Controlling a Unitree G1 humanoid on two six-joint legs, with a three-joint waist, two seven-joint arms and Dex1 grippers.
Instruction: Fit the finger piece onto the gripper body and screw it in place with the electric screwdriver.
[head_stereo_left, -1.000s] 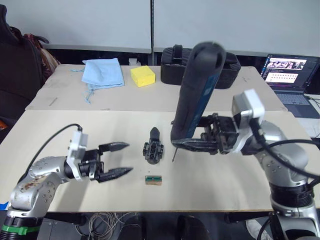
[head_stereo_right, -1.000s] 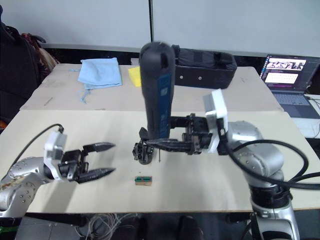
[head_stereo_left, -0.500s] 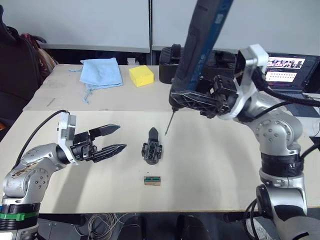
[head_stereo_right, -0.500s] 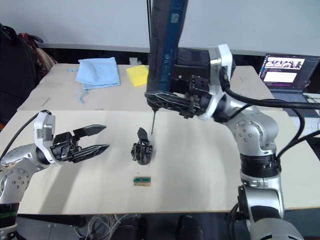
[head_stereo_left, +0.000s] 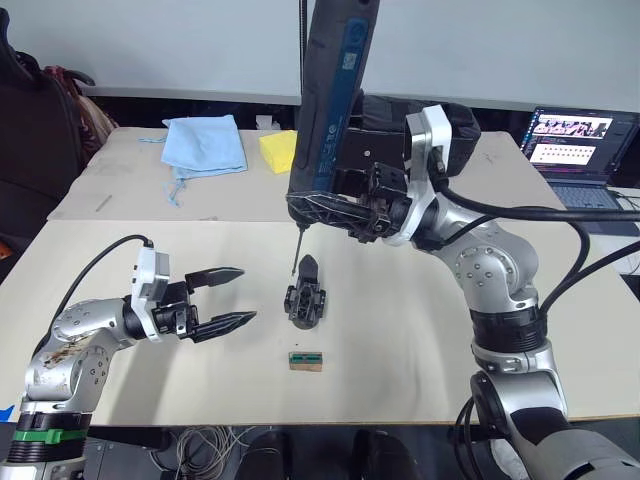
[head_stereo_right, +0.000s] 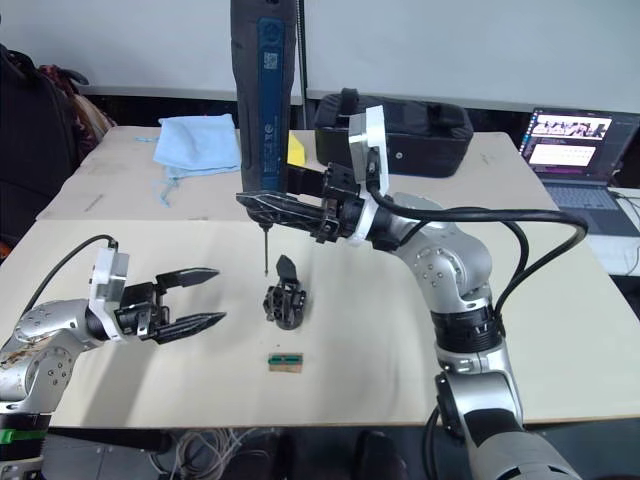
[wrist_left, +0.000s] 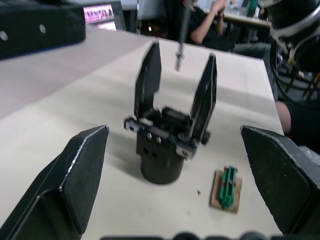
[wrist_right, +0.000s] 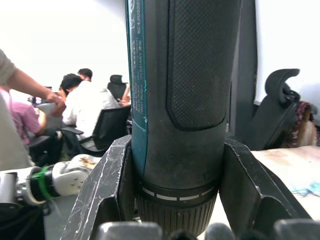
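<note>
1. Electric screwdriver (head_stereo_left: 335, 95), the biggest thing over the table (head_stereo_left: 560, 330): a tall, blue-black barrel with a stippled rubbery grip, clamped upright between the fingers of the right gripper (head_stereo_left: 335, 212). A second ago it stood low, just right of the part; it has since been lifted and carried left, and its thin metal bit now hangs just above and beside the part's tip.
2. Left gripper (head_stereo_left: 225, 297): its two glossy, pointed black fingers are spread apart and hold nothing. It has stayed level with the part, well to its left, drifting only slightly.
3. Gripper body (head_stereo_left: 304, 303): a small matte black piece with a round drum end, resting near the table's middle, in the same spot as before.
4. Finger piece (head_stereo_left: 308, 267): a black tapering wedge that looks already seated on the body; by my reading, the driver is lining up for the screw.
5. Small green-topped block (head_stereo_left: 306, 359): lies just in front, untouched.
</note>
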